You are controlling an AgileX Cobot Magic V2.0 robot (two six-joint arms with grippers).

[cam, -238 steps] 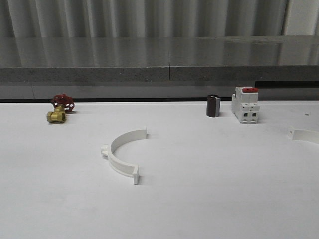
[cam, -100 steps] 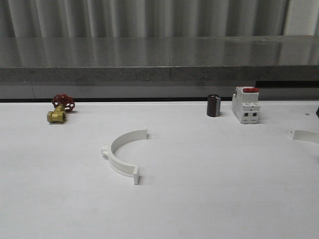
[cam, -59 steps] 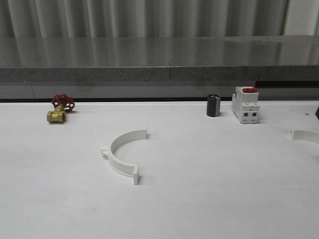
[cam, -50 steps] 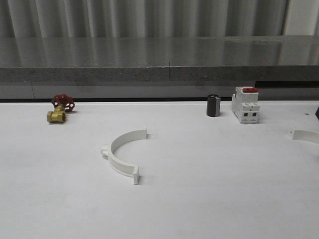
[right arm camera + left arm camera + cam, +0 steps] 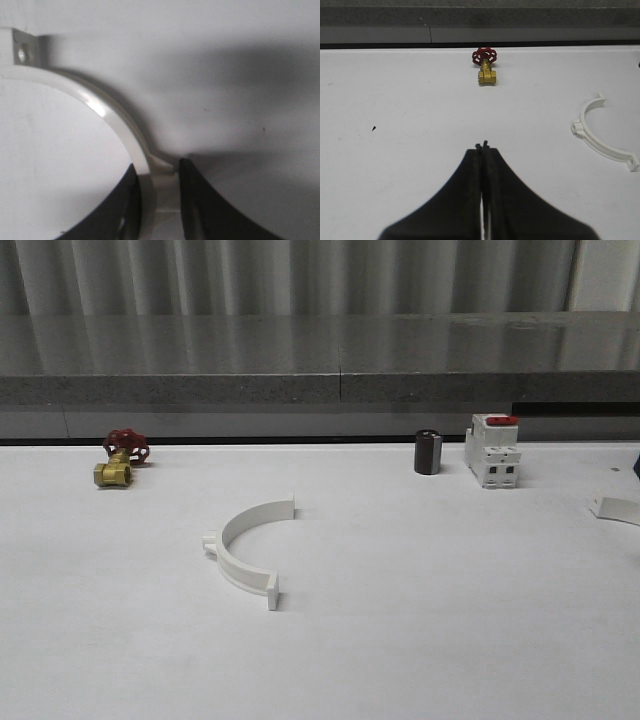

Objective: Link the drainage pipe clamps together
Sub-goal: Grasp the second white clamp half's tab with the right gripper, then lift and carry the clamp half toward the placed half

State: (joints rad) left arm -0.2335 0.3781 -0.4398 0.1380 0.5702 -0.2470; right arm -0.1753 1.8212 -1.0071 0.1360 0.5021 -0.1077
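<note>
One white half-ring drainage pipe clamp (image 5: 228, 558) lies flat on the white table left of centre, its open side facing right; the left wrist view has it too (image 5: 612, 154). My left gripper (image 5: 482, 146) hovers over bare table well short of it, fingers pressed together and empty. The second clamp (image 5: 107, 112) is held at the table's far right. My right gripper (image 5: 157, 167) is shut on its band beside the outer nub. In the front view just one end tab of that clamp (image 5: 617, 508) pokes in at the right edge.
A brass valve with a red handwheel (image 5: 118, 462) sits at the back left. A black cylinder (image 5: 428, 452) and a white switch with a red top (image 5: 492, 452) stand at the back right. A grey ledge (image 5: 320, 390) runs behind the table.
The end of the right-hand clamp has shifted to the right and slightly up at the frame edge. The clamp left of centre and the other objects have stayed put.
</note>
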